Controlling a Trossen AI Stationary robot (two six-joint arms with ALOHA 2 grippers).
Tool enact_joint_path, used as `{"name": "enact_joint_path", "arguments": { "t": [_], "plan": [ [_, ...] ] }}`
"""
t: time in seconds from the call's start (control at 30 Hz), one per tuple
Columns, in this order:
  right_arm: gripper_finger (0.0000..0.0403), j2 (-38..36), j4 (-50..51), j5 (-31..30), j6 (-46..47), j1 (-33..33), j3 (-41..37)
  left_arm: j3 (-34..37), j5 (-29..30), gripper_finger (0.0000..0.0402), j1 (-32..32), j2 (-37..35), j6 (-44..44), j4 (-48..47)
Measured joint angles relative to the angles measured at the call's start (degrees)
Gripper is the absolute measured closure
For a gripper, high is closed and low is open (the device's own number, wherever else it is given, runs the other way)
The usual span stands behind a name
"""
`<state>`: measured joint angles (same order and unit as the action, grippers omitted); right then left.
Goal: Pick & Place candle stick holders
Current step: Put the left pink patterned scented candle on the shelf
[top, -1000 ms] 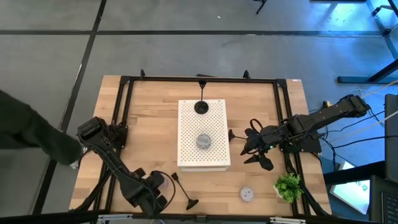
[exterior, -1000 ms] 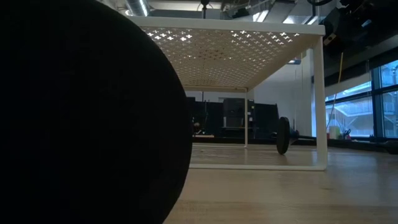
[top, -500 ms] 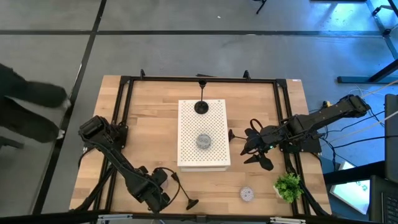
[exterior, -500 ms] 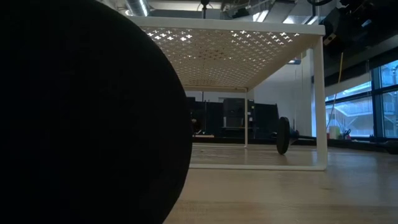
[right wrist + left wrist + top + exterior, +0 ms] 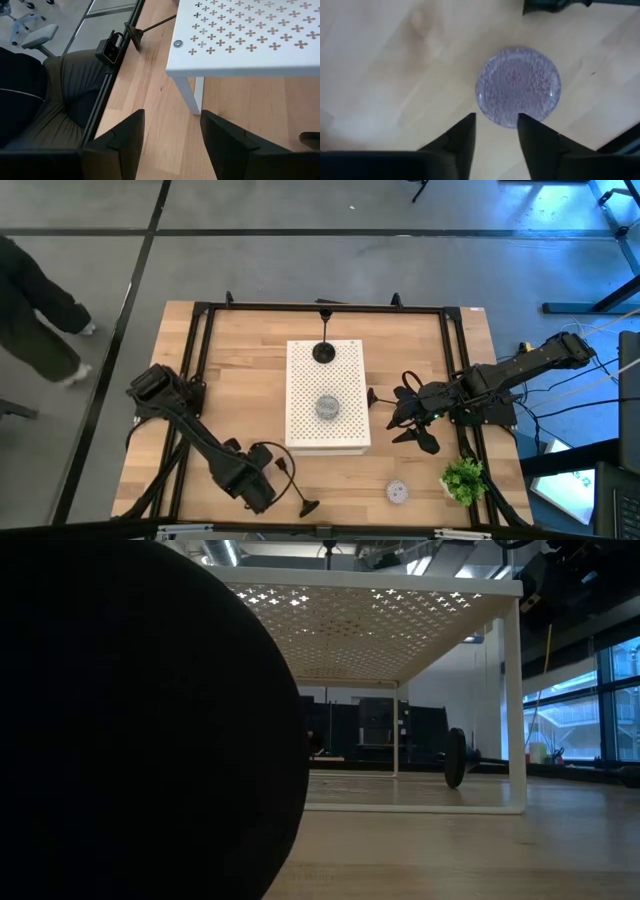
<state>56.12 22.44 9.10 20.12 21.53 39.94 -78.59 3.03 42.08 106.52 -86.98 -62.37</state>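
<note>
Step in hand, as judged: pick-up of the lavender puck (image 5: 517, 86) by the left gripper (image 5: 496, 131), low over the front-left of the table (image 5: 230, 370).

Advice for doing it well:
- Widen the jaws first. Parted at present by a narrow gap, empty, holding nothing, and visibly narrower than the puck.
- Advance until the puck sits squarely between the fingers (image 5: 462, 142). Just ahead of the tips for now, flat on the wood, not between them.
- Centre on the widest part of the puck and close gently; likely to squirt out of an off-centre pinch, being low and round.
- Keep clear of the black holder (image 5: 297, 496) lying on its side just beside the gripper, base toward the front edge.

Pose: left arm reaching from its base at the left edge forward and inward, wrist turned down, camera looking straight onto the puck.

Farther along the front: pink puck (image 5: 397, 492) near the green plant (image 5: 463, 479).

Mid-table: white perforated board (image 5: 345, 435) carrying a grey puck (image 5: 327, 407), and toward its far end an upright black holder (image 5: 324, 352).

Right of the board: right gripper (image 5: 403, 416) waiting, jaws moderately apart, nothing between them in the right wrist view.
</note>
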Motion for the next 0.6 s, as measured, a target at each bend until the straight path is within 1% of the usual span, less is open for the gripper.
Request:
{"name": "enact_joint_path", "arguments": {
  "t": [0.13, 0.2, 0.3, 0.43, 0.6],
  "plan": [
    [0.0208, 0.0, 0.0, 0.0, -0.02, -0.01, 0.0, 0.0, 0.29, 0.0198, -1.27, -0.02, 2.8, -0.91],
    [0.0208, 0.01, 0.01, 0.0, -0.01, -0.01, 0.0, 0.0, 0.89, 0.017, -1.96, -0.02, 2.79, -2.59],
    [0.0208, 0.0, 0.02, 0.0, -0.02, -0.01, 0.0, 0.0, 2.86, 0.0141, -2.86, -0.02, 3.21, -3.95],
    [0.0208, 0.0, 0.02, 0.0, -0.02, 0.01, -0.01, 0.0, 3.93, 0.0119, -3.82, -0.02, 4.75, -2.12],
    [0.0208, 0.0, 0.02, 0.0, -0.02, -0.01, 0.0, 0.0, 3.68, 0.0114, -4.08, -0.03, 6.74, 2.97]
  ]
}}
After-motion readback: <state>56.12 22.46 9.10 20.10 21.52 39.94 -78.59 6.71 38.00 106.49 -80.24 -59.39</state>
